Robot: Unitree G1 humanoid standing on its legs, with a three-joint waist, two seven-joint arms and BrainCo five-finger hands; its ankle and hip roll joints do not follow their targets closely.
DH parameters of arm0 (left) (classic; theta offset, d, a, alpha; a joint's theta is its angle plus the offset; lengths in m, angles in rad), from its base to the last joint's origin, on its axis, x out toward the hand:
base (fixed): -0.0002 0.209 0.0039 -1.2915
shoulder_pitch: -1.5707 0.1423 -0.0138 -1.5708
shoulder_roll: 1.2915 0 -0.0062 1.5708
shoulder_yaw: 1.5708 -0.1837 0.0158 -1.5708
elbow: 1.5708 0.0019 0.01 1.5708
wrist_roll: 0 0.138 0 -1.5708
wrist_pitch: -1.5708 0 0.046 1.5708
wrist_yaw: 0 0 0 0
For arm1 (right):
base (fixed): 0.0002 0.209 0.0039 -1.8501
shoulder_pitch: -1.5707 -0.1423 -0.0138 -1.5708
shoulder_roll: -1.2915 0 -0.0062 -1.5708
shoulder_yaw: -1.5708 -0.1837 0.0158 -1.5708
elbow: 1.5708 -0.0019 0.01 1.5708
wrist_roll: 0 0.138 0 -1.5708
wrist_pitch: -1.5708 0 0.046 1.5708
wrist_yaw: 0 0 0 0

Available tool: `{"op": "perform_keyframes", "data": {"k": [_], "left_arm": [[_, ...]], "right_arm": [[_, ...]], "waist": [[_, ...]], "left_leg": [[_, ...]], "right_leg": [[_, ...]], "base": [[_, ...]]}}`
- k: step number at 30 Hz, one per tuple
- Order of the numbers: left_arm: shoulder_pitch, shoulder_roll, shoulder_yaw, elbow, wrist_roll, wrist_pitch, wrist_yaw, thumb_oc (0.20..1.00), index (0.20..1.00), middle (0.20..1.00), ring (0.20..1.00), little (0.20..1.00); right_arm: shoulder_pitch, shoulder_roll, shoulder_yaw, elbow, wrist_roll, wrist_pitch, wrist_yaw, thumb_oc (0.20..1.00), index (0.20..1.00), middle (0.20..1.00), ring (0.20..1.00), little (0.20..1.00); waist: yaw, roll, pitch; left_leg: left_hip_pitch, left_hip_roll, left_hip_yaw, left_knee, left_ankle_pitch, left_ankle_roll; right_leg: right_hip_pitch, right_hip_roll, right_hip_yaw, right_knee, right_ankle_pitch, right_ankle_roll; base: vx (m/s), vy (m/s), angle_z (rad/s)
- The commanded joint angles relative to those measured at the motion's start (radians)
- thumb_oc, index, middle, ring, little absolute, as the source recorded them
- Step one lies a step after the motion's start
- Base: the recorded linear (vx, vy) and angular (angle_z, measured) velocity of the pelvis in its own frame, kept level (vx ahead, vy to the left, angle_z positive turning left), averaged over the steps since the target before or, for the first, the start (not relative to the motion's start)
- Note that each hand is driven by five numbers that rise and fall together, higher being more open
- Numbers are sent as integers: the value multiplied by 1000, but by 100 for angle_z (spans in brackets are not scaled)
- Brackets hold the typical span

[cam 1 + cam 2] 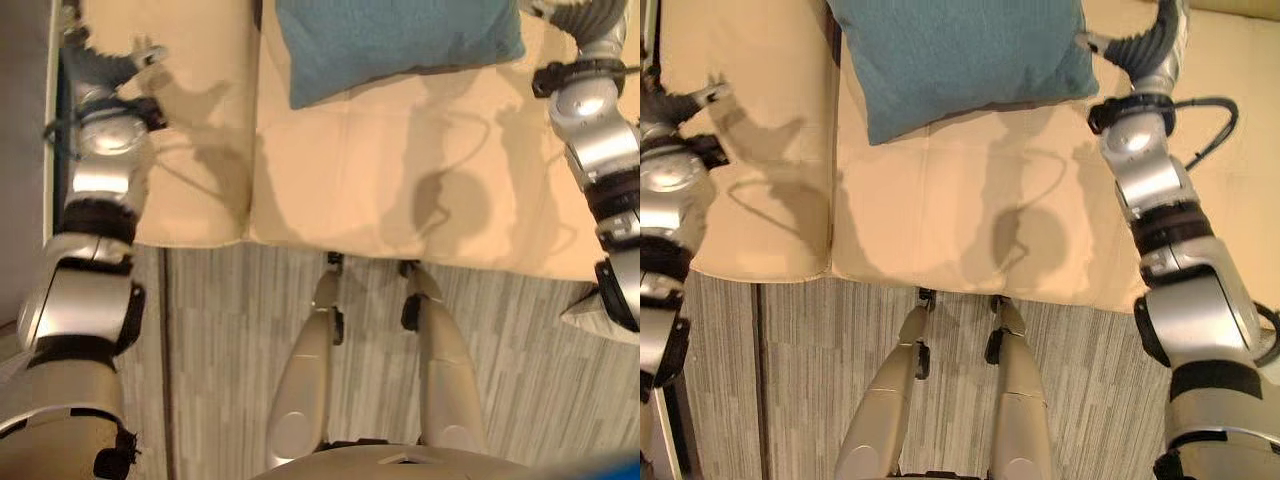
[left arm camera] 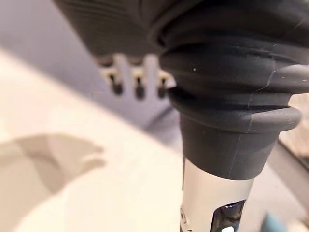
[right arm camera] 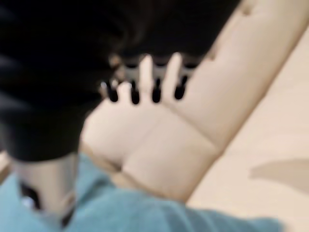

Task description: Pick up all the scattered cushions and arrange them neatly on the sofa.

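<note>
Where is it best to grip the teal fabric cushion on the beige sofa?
Probably at the teal fabric cushion's near right corner, coming from the right: it lies flat on the beige sofa, and the right hand is beside that corner.

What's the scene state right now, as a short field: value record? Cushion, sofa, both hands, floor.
cushion: one teal fabric cushion, lying flat on the sofa seat, toward the back
sofa: beige upholstered sofa, seam between two seat sections left of the cushion
left hand: above the left seat section, fingers straight, holding nothing
right hand: at the cushion's right edge, fingers straight in its wrist view; contact cannot be told
floor: grey striped floor in front of the sofa
</note>
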Motion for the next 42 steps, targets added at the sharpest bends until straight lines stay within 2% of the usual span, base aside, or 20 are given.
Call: {"op": "perform_keyframes", "data": {"k": [1,6,7,8,9,12,13,19,24,25,27,31,37,42], "left_arm": [[71,-51,12,-75,38,-63,-5,1000,1000,1000,1000,1000],[332,-112,106,-261,102,-74,-19,1000,1000,1000,1000,1000],[378,-147,118,-287,110,-80,-27,1000,1000,1000,1000,1000],[408,-159,118,-312,118,-84,-37,1000,1000,1000,1000,1000],[487,-222,112,-369,138,-91,-46,1000,1000,1000,1000,1000],[509,-235,109,-374,145,-91,-49,1000,1000,1000,1000,1000],[570,-298,85,-415,166,-92,-63,1000,1000,1000,1000,1000],[686,-354,21,-479,196,-86,-107,1000,1000,1000,1000,1000],[792,-362,-12,-552,130,-101,-160,1000,1000,1000,1000,1000],[831,-347,-23,-594,97,-114,-182,1000,1000,1000,1000,1000],[854,-343,-26,-615,70,-117,-195,1000,1000,1000,1000,1000],[930,-285,-45,-670,36,-132,-243,1000,1000,1000,1000,1000],[954,-285,-42,-655,-18,-142,-240,1000,1000,1000,1000,1000],[918,-305,-69,-638,-27,-144,-222,1000,1000,1000,1000,1000]], "right_arm": [[98,4,-34,-55,-20,-59,26,1000,1000,1000,1000,1000],[250,-5,-97,-96,-14,-71,92,1000,1000,1000,1000,1000],[276,-1,-106,-98,-15,-71,101,1000,1000,1000,1000,1000],[286,4,-115,-96,-4,-79,111,1000,1000,1000,1000,1000],[314,20,-130,-89,-10,-79,114,1000,1000,1000,1000,1000],[321,24,-135,-84,-10,-81,115,1000,1000,1000,1000,1000],[335,51,-139,-70,-16,-83,117,1000,1000,1000,1000,1000],[322,87,-137,0,2,-88,126,1000,1000,1000,1000,1000],[258,99,-127,80,41,-98,119,1000,1000,1000,1000,1000],[213,87,-109,120,54,-101,113,1000,1000,1000,1000,1000],[191,79,-101,138,56,-104,106,1000,1000,1000,1000,1000],[96,25,-69,188,32,-111,44,1000,1000,1000,1000,1000],[13,-8,-17,197,-36,-103,-25,1000,1000,1000,1000,1000],[-22,-9,8,172,-84,-88,-67,1000,1000,1000,1000,1000]], "waist": [[-11,-25,-68],[0,-46,-53],[4,-49,-52],[7,-50,-48],[17,-49,-43],[18,-49,-41],[29,-48,-35],[68,-49,-5],[111,-38,10],[132,-32,14],[141,-28,17],[180,0,29],[198,12,36],[186,16,40]], "left_leg": [[95,16,8,-24,-62,-44],[146,12,23,-24,-72,-32],[152,11,23,-24,-72,-32],[156,10,24,-24,-69,-32],[172,6,21,-24,-69,-30],[179,6,22,-24,-70,-29],[194,5,20,-21,-72,-25],[218,3,7,-7,-75,-19],[213,4,-3,-12,-68,-21],[205,4,-9,-15,-63,-22],[198,5,-12,-16,-61,-23],[162,3,-34,-24,-50,-28],[124,-1,-49,-24,-41,-34],[106,-5,-66,-24,-39,-41]], "right_leg": [[143,-15,-15,-185,36,129],[214,-12,-12,-245,60,132],[228,-13,-13,-254,61,132],[233,-16,-16,-258,63,133],[251,-20,-19,-263,62,132],[257,-22,-20,-262,62,131],[271,-25,-24,-254,56,127],[307,-32,-42,-240,42,120],[306,-30,-58,-238,40,121],[300,-29,-65,-238,38,121],[294,-29,-69,-238,37,121],[259,-27,-80,-234,34,123],[229,-25,-86,-235,39,125],[215,-26,-92,-230,37,125]], "base": [[0,0,0],[-27,-7,-9],[-34,-21,-14],[-33,-44,-5],[-22,-30,3],[-5,-10,6],[0,0,0],[2,-35,6],[8,-41,14],[15,-35,17],[20,-26,8],[21,-15,11],[11,2,8],[23,8,4]]}}
